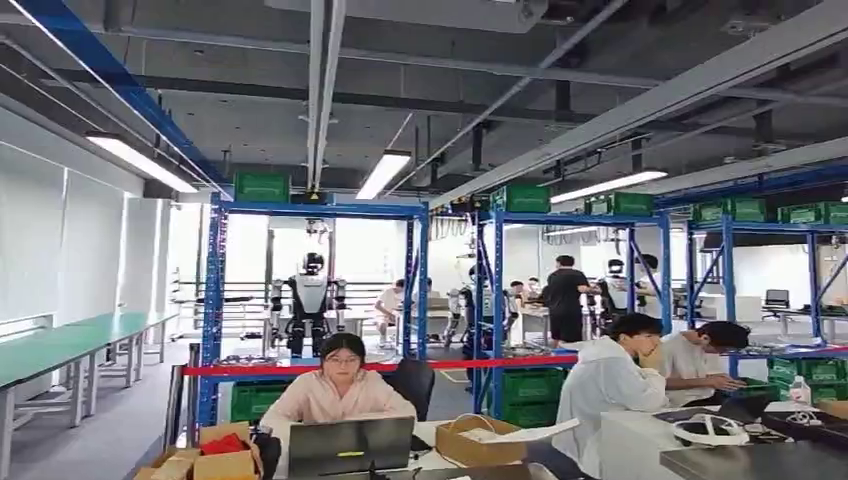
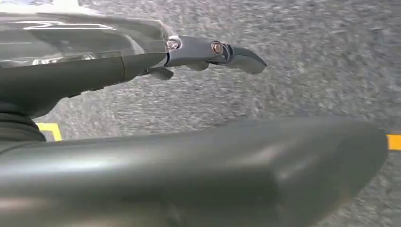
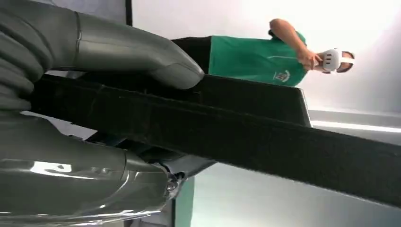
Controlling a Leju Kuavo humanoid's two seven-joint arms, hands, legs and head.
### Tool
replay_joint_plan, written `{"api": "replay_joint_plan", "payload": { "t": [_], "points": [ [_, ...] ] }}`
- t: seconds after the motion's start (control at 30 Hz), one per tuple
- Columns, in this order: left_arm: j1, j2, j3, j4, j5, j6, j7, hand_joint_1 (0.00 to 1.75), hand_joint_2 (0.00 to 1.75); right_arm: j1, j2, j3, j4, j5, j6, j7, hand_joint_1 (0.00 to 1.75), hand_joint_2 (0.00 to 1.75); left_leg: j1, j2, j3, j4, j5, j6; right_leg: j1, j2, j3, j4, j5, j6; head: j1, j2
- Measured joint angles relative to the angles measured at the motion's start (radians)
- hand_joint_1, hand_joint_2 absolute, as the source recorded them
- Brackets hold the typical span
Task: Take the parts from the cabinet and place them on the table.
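Right hand: the right hand [image 3: 94, 118] is very close to its wrist camera. Its thick grey thumb [image 3: 142, 52] lies on one side of a long black part [image 3: 265, 137] and its darker fingers [image 3: 137, 175] are on the other side. It is gripping the part.

Black part: it is long, flat and dark, and it sticks far out past the hand. I cannot tell what kind of part it is.

Left hand: the left hand [image 2: 189, 165] hangs over the grey floor [image 2: 307, 71]. Its fingers stretch out straight with nothing between them, so it is holding nothing.

Floor: there are bits of yellow tape [image 2: 49, 130] on it.

Person nearby: past the black part, a person in a green shirt [image 3: 257, 59] wears a white headset.

Room ahead: the head view shows blue racks [image 1: 215, 300] with green crates [image 1: 262, 186], and people sitting at a desk [image 1: 745, 460] with a laptop [image 1: 350, 445] and cardboard boxes [image 1: 475, 438].

Step now: I think the part is already out of the cabinet and is being carried.

Next move: I think the robot needs to face a bare spot on a desk, bring the long part down flat, then let go. The part is long, so its far end could bump something.
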Motion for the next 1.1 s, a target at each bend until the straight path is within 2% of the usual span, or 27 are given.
{"api": "replay_joint_plan", "payload": {
  "t": [0.03,0.07,0.1,0.13,0.2,0.23,0.27,0.33,0.37,0.4,0.43,0.5,0.53,0.57,0.6,0.67,0.73,0.77,0.83,0.87,0.9,0.93,0.97,1.0,1.03,1.07,1.1],
  "points": [
    [-0.001,0.0,0.0,0.0,0.0,0.0,0.0,0.0,1.75,-0.001,0.0,0.0,0.001,0.0,0.0,0.0,1.75,1.75,-0.004,0.001,0.001,-0.002,-0.017,0.004,0.001,-0.002,0.006,0.0,-0.005,0.005,0.0,0.0],
    [-0.004,0.0,0.0,0.0,0.0,0.0,0.0,0.0,1.75,-0.003,0.001,0.0,0.002,0.0,0.0,0.0,1.75,1.75,-0.011,0.002,0.004,-0.04,-0.03,0.01,0.001,-0.001,-0.001,0.004,-0.01,0.012,0.0,0.0],
    [-0.002,0.0,0.0,0.0,0.0,0.0,0.002,0.0,1.75,-0.001,0.002,0.0,0.002,0.0,0.0,0.0,1.75,1.75,-0.012,0.002,0.004,-0.033,-0.02,0.018,0.001,-0.001,-0.003,0.001,-0.013,0.017,0.0,0.0],
    [0.002,0.0,0.0,0.0,0.0,0.001,0.001,0.0,1.75,0.001,0.003,0.0,0.003,0.0,0.0,0.0,1.75,1.75,-0.014,0.001,0.003,-0.033,-0.024,0.024,0.0,0.0,0.001,0.005,-0.013,0.025,0.0,0.0],
    [0.004,0.0,0.0,0.0,0.0,0.001,0.001,0.0,1.75,0.002,0.003,0.0,0.0,0.0,0.0,0.0,1.75,1.75,-0.005,0.0,0.02,-0.04,-0.026,0.031,0.0,-0.001,0.005,0.012,-0.025,0.035,0.0,0.0],
    [0.003,0.001,0.0,0.0,0.0,0.001,0.001,0.0,1.75,0.001,0.004,0.0,-0.003,0.001,0.0,-0.001,1.75,1.75,-0.002,-0.001,0.028,-0.042,-0.031,0.038,-0.001,-0.001,-0.008,0.046,-0.037,0.043,0.0,0.0],
    [0.002,0.002,0.0,0.0,0.0,0.001,0.001,0.0,1.75,0.0,0.004,-0.001,-0.004,0.002,0.0,-0.002,1.75,1.75,-0.002,-0.001,0.035,-0.043,-0.036,0.042,-0.006,-0.002,-0.043,0.11,-0.063,0.05,0.0,0.0],
    [0.001,0.002,0.0,0.0,0.0,0.001,0.0,0.0,1.75,0.009,0.003,0.0,-0.004,0.005,0.0,-0.003,1.75,1.75,-0.002,-0.001,0.043,-0.042,-0.047,0.041,-0.014,-0.002,-0.143,0.268,-0.122,0.06,0.0,0.0],
    [0.002,0.002,0.0,0.0,0.0,0.001,0.001,0.0,1.75,0.016,0.002,0.0,-0.004,0.006,0.0,-0.003,1.75,1.75,-0.002,-0.001,0.05,-0.042,-0.053,0.041,-0.015,-0.002,-0.182,0.319,-0.13,0.059,0.0,0.0],
    [0.003,0.002,0.0,0.0,0.0,0.001,0.001,0.0,1.75,0.021,0.002,0.0,-0.004,0.007,-0.001,-0.003,1.75,1.75,-0.002,-0.001,0.059,-0.042,-0.06,0.039,-0.016,-0.002,-0.2,0.322,-0.112,0.06,0.0,0.0],
    [0.005,0.002,0.0,0.0,-0.001,0.001,0.001,0.0,1.75,0.022,0.002,0.0,-0.004,0.008,-0.001,-0.003,1.75,1.75,-0.002,-0.001,0.072,-0.043,-0.069,0.037,-0.016,-0.002,-0.192,0.278,-0.068,0.058,0.0,0.0],
    [0.004,0.002,0.0,0.0,-0.004,0.001,0.0,0.0,1.75,0.022,0.002,0.0,-0.007,0.01,-0.001,-0.003,1.75,1.75,-0.001,-0.002,0.101,-0.044,-0.089,0.031,-0.014,-0.002,-0.133,0.103,0.063,0.051,0.0,0.0],
    [0.005,0.002,0.0,0.0,-0.005,0.001,-0.001,0.0,1.75,0.023,0.002,0.0,-0.008,0.011,-0.001,-0.003,1.75,1.75,0.001,-0.002,0.107,-0.048,-0.095,0.027,-0.01,-0.003,-0.115,0.057,0.083,0.045,0.0,0.0],
    [0.001,0.002,0.0,0.0,-0.005,0.001,-0.001,0.0,1.75,0.022,0.001,0.0,-0.008,0.012,-0.001,-0.003,1.75,1.75,0.001,-0.003,0.109,-0.051,-0.095,0.024,-0.003,-0.005,-0.122,0.047,0.054,0.038,-0.001,0.0],
    [0.0,0.002,0.0,0.0,-0.006,0.001,-0.001,0.0,1.75,0.023,0.002,0.001,-0.009,0.013,-0.001,-0.003,1.75,1.75,0.0,-0.003,0.105,-0.054,-0.099,0.015,-0.001,-0.003,-0.119,0.034,0.059,0.028,-0.003,0.002],
    [0.004,0.002,0.0,0.0,-0.006,0.001,0.0,0.0,1.75,0.027,0.002,0.001,-0.01,0.013,-0.001,-0.003,1.75,1.75,0.0,-0.001,0.123,-0.057,-0.095,0.004,0.001,-0.002,-0.111,0.028,0.058,0.01,0.0,0.001],
    [0.0,0.002,0.0,0.0,-0.006,0.001,-0.001,0.0,1.75,0.025,0.003,0.0,-0.016,0.012,-0.001,-0.003,1.75,1.75,0.0,0.0,0.121,-0.033,-0.112,0.003,-0.006,-0.002,-0.08,0.008,0.059,0.0,0.0,0.001],
    [-0.003,0.002,0.0,0.0,-0.008,-0.001,-0.001,0.0,1.75,0.02,0.004,0.0,-0.017,0.012,-0.001,-0.004,1.75,1.75,-0.001,0.0,0.093,0.021,-0.131,0.003,-0.006,-0.004,-0.073,0.006,0.054,-0.007,0.0,0.001],
    [-0.003,0.003,0.0,0.0,-0.007,0.0,-0.001,0.0,1.75,0.019,0.004,0.001,-0.016,0.013,-0.001,-0.003,1.75,1.75,-0.002,0.0,-0.005,0.179,-0.19,-0.002,-0.003,-0.004,-0.062,0.006,0.042,-0.013,0.0,0.001],
    [0.0,0.005,0.0,0.0,-0.007,0.0,-0.001,0.0,1.75,0.02,0.004,0.001,-0.016,0.013,-0.001,-0.003,1.75,1.75,-0.003,0.0,-0.046,0.232,-0.205,-0.002,-0.001,-0.003,-0.056,0.006,0.036,-0.015,0.001,0.0],
    [0.002,0.005,0.0,0.0,-0.007,0.0,-0.001,0.0,1.75,0.021,0.004,0.001,-0.015,0.013,-0.001,-0.003,1.75,1.75,-0.003,0.0,-0.068,0.242,-0.196,-0.002,0.0,0.0,-0.047,0.006,0.029,-0.015,0.0,0.0],
    [0.004,0.005,0.0,0.0,-0.008,0.0,-0.001,0.0,1.75,0.02,0.004,0.001,-0.013,0.013,-0.001,-0.003,1.75,1.75,-0.003,0.0,-0.069,0.212,-0.163,-0.001,0.0,0.002,-0.037,0.006,0.021,-0.014,0.0,0.0],
    [0.003,0.005,0.0,0.0,-0.008,0.0,-0.001,0.0,1.75,0.02,0.005,0.001,-0.013,0.013,-0.001,-0.003,1.75,1.75,-0.003,0.0,-0.053,0.15,-0.108,0.0,0.0,0.003,-0.023,0.006,0.012,-0.012,0.0,0.0],
    [0.002,0.005,0.0,0.0,-0.009,0.0,-0.001,0.0,1.75,0.019,0.005,0.001,-0.012,0.013,-0.001,-0.003,1.75,1.75,-0.003,0.0,-0.025,0.06,-0.037,0.002,0.0,0.003,-0.005,0.006,0.0,-0.008,0.0,0.0],
    [0.003,0.005,0.0,0.0,-0.009,0.0,-0.001,0.0,1.75,0.018,0.005,0.001,-0.011,0.013,-0.001,-0.003,1.75,1.75,-0.003,0.0,-0.008,-0.003,0.011,0.005,0.0,0.002,0.007,0.006,-0.013,-0.004,0.0,0.0],
    [0.0,0.006,0.0,0.0,-0.01,0.0,-0.001,0.0,1.75,0.014,0.005,0.001,-0.008,0.012,0.0,-0.003,1.75,1.75,-0.012,0.001,-0.015,-0.004,-0.01,0.007,0.001,0.001,0.009,0.009,-0.017,0.001,0.001,0.0],
    [-0.003,0.006,0.0,0.0,-0.01,0.0,-0.002,0.0,1.75,0.011,0.005,0.002,-0.008,0.011,0.002,-0.003,1.75,1.75,-0.015,0.002,-0.01,-0.023,-0.015,0.014,0.001,0.003,-0.001,0.012,-0.021,0.008,0.0,0.0]
  ]
}}
